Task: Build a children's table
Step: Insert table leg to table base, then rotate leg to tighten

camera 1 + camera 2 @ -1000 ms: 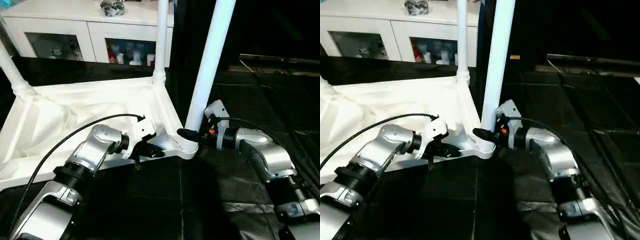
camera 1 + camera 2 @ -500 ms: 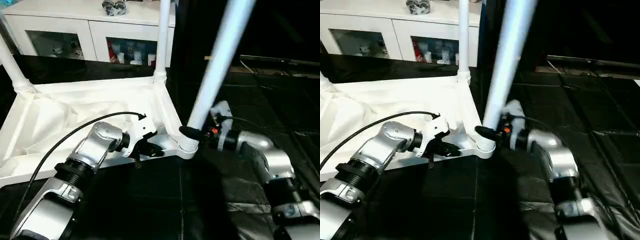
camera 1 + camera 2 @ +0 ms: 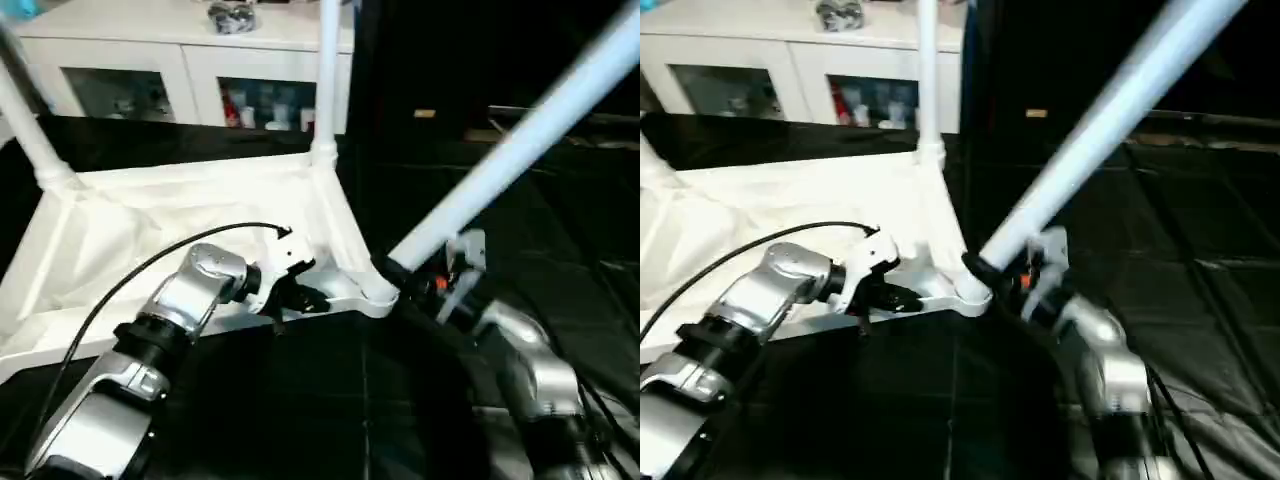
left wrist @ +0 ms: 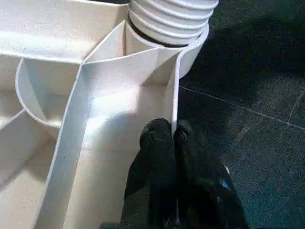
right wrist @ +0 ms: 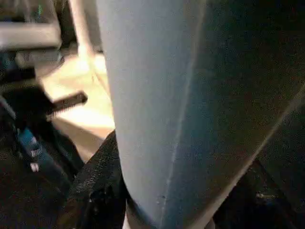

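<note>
The children's table lies upside down: its white ribbed top (image 3: pixel 150 230) rests on the black floor. Two white legs stand in the far corners, one on the right (image 3: pixel 325 80) and one on the left (image 3: pixel 25 115). A third leg (image 3: pixel 500 160) leans steeply to the right from the near right corner socket (image 3: pixel 372 295). My right gripper (image 3: pixel 392 272) is clamped round that leg's base, and the leg (image 5: pixel 157 95) looms close with a black finger (image 5: pixel 97 181) beside it. My left gripper (image 3: pixel 310 298) is shut on the top's thin rim wall (image 4: pixel 174 95) just beside the socket, fingers (image 4: pixel 155 143) pinching it.
A white cabinet with glass doors (image 3: pixel 200 60) stands behind the table top. Black matting (image 3: pixel 300 400) covers the floor in front and to the right. A black cable (image 3: pixel 130 280) arcs over my left forearm.
The leg in the right gripper has swung from nearly upright to a steep lean to the right, and the right wrist has turned with it. The left gripper has kept its hold on the rim.
</note>
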### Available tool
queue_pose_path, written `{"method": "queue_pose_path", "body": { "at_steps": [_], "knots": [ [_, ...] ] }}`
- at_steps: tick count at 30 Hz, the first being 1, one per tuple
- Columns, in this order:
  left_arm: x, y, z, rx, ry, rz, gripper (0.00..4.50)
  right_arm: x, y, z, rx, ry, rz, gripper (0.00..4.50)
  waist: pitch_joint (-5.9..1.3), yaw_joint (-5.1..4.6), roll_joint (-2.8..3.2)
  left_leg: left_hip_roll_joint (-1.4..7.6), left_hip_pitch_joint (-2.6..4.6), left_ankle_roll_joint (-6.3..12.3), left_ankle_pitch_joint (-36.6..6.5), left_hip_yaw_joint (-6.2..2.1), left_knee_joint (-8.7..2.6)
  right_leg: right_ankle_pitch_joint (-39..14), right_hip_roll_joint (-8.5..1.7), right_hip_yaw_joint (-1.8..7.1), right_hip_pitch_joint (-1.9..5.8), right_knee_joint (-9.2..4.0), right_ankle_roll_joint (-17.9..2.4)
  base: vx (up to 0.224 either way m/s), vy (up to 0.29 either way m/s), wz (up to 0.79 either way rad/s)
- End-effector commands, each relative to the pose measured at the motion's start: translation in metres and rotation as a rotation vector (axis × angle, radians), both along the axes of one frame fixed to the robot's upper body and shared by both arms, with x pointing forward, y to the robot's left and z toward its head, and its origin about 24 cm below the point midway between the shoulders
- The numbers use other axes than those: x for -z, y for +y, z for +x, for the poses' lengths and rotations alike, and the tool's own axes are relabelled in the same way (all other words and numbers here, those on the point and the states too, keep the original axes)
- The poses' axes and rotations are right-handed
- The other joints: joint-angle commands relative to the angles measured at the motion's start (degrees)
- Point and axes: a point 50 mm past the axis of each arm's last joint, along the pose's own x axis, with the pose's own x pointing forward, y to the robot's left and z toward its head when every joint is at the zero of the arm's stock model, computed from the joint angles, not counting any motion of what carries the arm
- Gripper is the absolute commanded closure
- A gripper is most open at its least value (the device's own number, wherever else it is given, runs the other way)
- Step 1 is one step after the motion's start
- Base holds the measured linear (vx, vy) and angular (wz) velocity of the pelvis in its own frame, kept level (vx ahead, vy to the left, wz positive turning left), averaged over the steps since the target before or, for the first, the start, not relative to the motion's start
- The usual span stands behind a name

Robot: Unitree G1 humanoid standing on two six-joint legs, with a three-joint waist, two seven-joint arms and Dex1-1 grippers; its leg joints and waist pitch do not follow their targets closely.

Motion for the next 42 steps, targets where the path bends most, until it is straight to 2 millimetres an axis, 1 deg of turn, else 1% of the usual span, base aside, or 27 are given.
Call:
{"method": "queue_pose_path", "body": {
  "at_steps": [1,4,5,6,7,8,9,10,11,12,13,14,15,16,17,18,19,20,23,25,29,30,32,34,40,41,42],
  "knots": [
    [-0.016,0.017,0.014,-0.084,-0.079,0.035,4.5,0.032,-0.005,-0.016,-0.033,0.141,-0.119,2.59,-3.16,0.46,0.05,4.01,0.01,1.73,-9.06,-1.64,-4.44,-11.66,-6.59,3.8,2.88,-5.37,-13.04,0.0,0.0,0.0],
    [-0.016,0.016,0.014,-0.084,-0.083,0.036,4.5,0.03,0.0,-0.014,-0.095,0.135,-0.168,2.59,-3.16,0.54,-0.46,4.11,-0.07,2.36,-8.22,-1.59,-4.48,-12.35,-6.6,3.73,2.82,-5.27,-12.39,0.0,0.0,0.0],
    [-0.016,0.016,0.014,-0.082,-0.084,0.036,4.5,0.029,0.001,-0.013,-0.114,0.136,-0.17,2.59,-3.14,0.57,-0.24,4.17,-0.07,2.46,-8.15,-1.65,-4.49,-12.41,-6.59,3.73,2.72,-5.23,-12.43,0.0,0.0,0.0],
    [-0.017,0.016,0.014,-0.076,-0.086,0.034,4.5,0.027,0.004,-0.011,-0.14,0.141,-0.164,2.59,-3.08,0.54,-1.21,4.12,-0.22,2.89,-7.6,-1.62,-4.48,-12.75,-6.68,3.72,2.84,-5.07,-12.16,0.0,0.0,0.0],
    [-0.017,0.016,0.013,-0.063,-0.09,0.033,4.5,0.025,0.007,-0.009,-0.165,0.149,-0.152,2.59,-3.1,0.56,-1.32,4.12,-0.18,3.02,-7.41,-1.53,-4.5,-13.44,-6.71,3.67,2.77,-5.25,-11.92,0.0,0.0,0.0],
    [-0.017,0.016,0.012,-0.054,-0.092,0.032,4.5,0.023,0.008,-0.007,-0.18,0.154,-0.145,2.59,-3.09,0.55,-0.93,4.19,-0.13,3.01,-7.55,-1.59,-4.5,-14.26,-6.78,3.68,2.67,-5.31,-11.83,0.0,0.0,0.0],
    [-0.017,0.017,0.009,-0.009,-0.09,0.03,4.5,0.019,0.014,0.0,-0.22,0.159,-0.133,2.59,-3.0,0.37,-1.52,4.23,-0.27,3.12,-7.7,-1.64,-4.62,-14.74,-6.73,3.59,2.66,-5.32,-11.66,0.0,0.0,0.0],
    [-0.017,0.016,0.009,-0.005,-0.09,0.03,4.5,0.018,0.014,0.0,-0.224,0.159,-0.132,2.59,-3.03,0.3,-1.35,4.23,-0.3,2.93,-7.92,-1.7,-4.67,-15.13,-6.78,3.58,2.71,-5.3,-11.58,0.0,0.0,0.0],
    [-0.016,0.016,0.006,0.039,-0.091,0.034,4.5,0.015,0.019,0.005,-0.269,0.162,-0.12,2.59,-3.02,0.05,-1.85,4.33,-0.45,2.87,-7.83,-1.73,-4.73,-15.61,-6.88,3.51,2.76,-5.28,-11.25,0.0,0.0,0.0],
    [-0.016,0.016,0.006,0.039,-0.091,0.034,4.5,0.015,0.019,0.005,-0.269,0.162,-0.12,2.59,-3.04,0.11,-1.62,4.33,-0.3,2.77,-8.11,-1.75,-4.7,-15.97,-6.92,3.51,2.63,-5.36,-11.26,0.0,0.0,0.0],
    [-0.016,0.015,0.004,0.067,-0.085,0.044,4.5,0.014,0.023,0.008,-0.298,0.163,-0.115,2.59,-3.03,0.0,-2.04,4.53,0.01,2.51,-8.13,-1.5,-4.66,-15.29,-6.86,3.58,2.37,-5.46,-11.33,0.0,0.0,0.0],
    [-0.016,0.014,0.002,0.094,-0.08,0.054,4.5,0.014,0.027,0.008,-0.34,0.17,-0.111,2.59,-3.14,-0.02,-1.96,4.55,0.03,2.37,-7.71,-1.62,-4.67,-13.68,-6.96,3.57,2.47,-4.99,-12.2,0.0,0.0,0.0],
    [-0.016,0.014,0.002,0.094,-0.08,0.054,4.5,0.014,0.027,0.008,-0.341,0.171,-0.111,2.59,-3.17,-0.08,-1.91,4.62,-0.07,2.38,-7.04,-1.62,-4.74,-12.34,-6.9,3.51,2.6,-4.9,-12.47,0.0,0.0,0.0],
    [-0.016,0.013,0.001,0.107,-0.077,0.06,4.5,0.014,0.029,0.008,-0.365,0.176,-0.11,2.59,-3.15,-0.02,-1.92,4.65,0.18,2.45,-6.43,-1.44,-4.62,-9.59,-6.74,3.56,2.37,-4.69,-13.0,0.0,0.0,0.0],
    [-0.016,0.011,0.001,0.129,-0.076,0.066,4.5,0.016,0.032,0.005,-0.438,0.189,-0.132,2.59,-3.35,-0.02,-2.28,4.69,0.18,2.75,-5.35,-1.37,-4.56,-6.75,-6.78,3.5,2.62,-4.36,-13.71,0.0,0.0,0.0],
    [-0.016,0.011,0.001,0.129,-0.076,0.066,4.5,0.016,0.032,0.004,-0.44,0.189,-0.133,2.59,-3.47,0.02,-2.24,4.62,0.12,2.99,-4.48,-1.37,-4.44,-5.05,-6.81,3.49,2.75,-4.03,-14.12,0.0,0.0,0.0],
    [-0.016,0.01,0.001,0.136,-0.077,0.069,4.5,0.018,0.032,0.002,-0.473,0.191,-0.153,2.59,-3.54,0.17,-2.17,4.62,0.19,3.71,-2.78,-1.25,-4.36,-1.58,-6.76,3.44,2.79,-3.76,-14.82,0.0,0.0,0.0],
    [-0.016,0.009,0.002,0.141,-0.079,0.075,4.5,0.02,0.032,0.0,-0.507,0.19,-0.184,2.59,-3.58,0.21,-2.07,4.63,0.21,3.85,-2.71,-1.23,-4.35,-0.9,-6.76,3.41,2.75,-3.74,-15.04,0.0,0.0,0.0],
    [-0.014,0.007,0.001,0.156,-0.078,0.078,4.5,0.025,0.03,-0.005,-0.552,0.199,-0.207,2.59,-3.67,0.38,-2.36,4.56,0.27,4.15,-2.71,-1.08,-4.24,1.23,-6.78,3.44,2.94,-3.64,-15.43,0.0,0.0,0.0],
    [-0.014,0.007,0.0,0.163,-0.076,0.075,4.5,0.025,0.03,-0.006,-0.564,0.204,-0.201,2.59,-3.68,0.61,-2.46,4.61,0.35,3.99,-3.5,-1.12,-4.32,0.3,-6.79,3.4,3.0,-3.73,-15.41,0.0,0.0,0.0],
    [-0.013,0.003,-0.002,0.188,-0.06,0.057,4.5,0.026,0.034,-0.011,-0.596,0.206,-0.17,2.59,-3.51,0.73,-2.4,4.74,0.46,3.11,-5.69,-1.19,-4.49,-3.71,-6.92,3.41,2.98,-4.22,-14.83,0.0,0.0,0.0],
    [-0.013,0.002,-0.002,0.189,-0.061,0.06,4.5,0.027,0.035,-0.012,-0.597,0.206,-0.167,2.59,-3.42,0.72,-2.32,4.81,0.59,2.48,-6.73,-1.24,-4.62,-6.12,-6.85,3.41,2.89,-4.49,-14.39,0.0,0.0,0.0],
    [-0.013,0.002,-0.001,0.187,-0.06,0.061,4.5,0.027,0.036,-0.013,-0.596,0.204,-0.159,2.59,-3.39,0.76,-1.94,4.83,0.64,2.03,-7.23,-1.31,-4.71,-6.78,-6.88,3.44,2.82,-4.59,-14.34,0.0,0.0,0.0],
    [-0.013,0.002,0.0,0.183,-0.06,0.06,4.5,0.028,0.036,-0.014,-0.591,0.206,-0.149,2.59,-3.51,0.74,-2.09,4.83,0.61,1.83,-7.09,-1.34,-4.72,-6.09,-6.83,3.43,2.94,-4.5,-14.36,0.0,0.0,0.0],
    [-0.013,0.002,0.002,0.169,-0.056,0.064,4.5,0.03,0.037,-0.015,-0.581,0.211,-0.137,2.59,-3.64,0.76,-1.98,4.8,0.53,2.1,-6.35,-1.35,-4.64,-4.33,-6.81,3.36,3.0,-4.35,-14.68,0.0,0.0,0.0],
    [-0.013,0.003,0.003,0.162,-0.056,0.064,4.5,0.03,0.037,-0.015,-0.576,0.212,-0.135,2.59,-3.73,0.73,-1.51,4.75,0.6,1.99,-6.57,-1.29,-4.58,-3.76,-6.78,3.38,3.0,-4.45,-14.79,0.0,0.0,0.0],
    [-0.012,0.003,0.004,0.143,-0.055,0.065,4.5,0.03,0.037,-0.013,-0.54,0.215,-0.127,2.59,-3.68,0.74,-1.7,4.71,0.55,2.08,-6.58,-1.33,-4.61,-3.41,-6.73,3.36,3.07,-4.37,-14.93,0.0,0.0,0.0]
  ]
}}
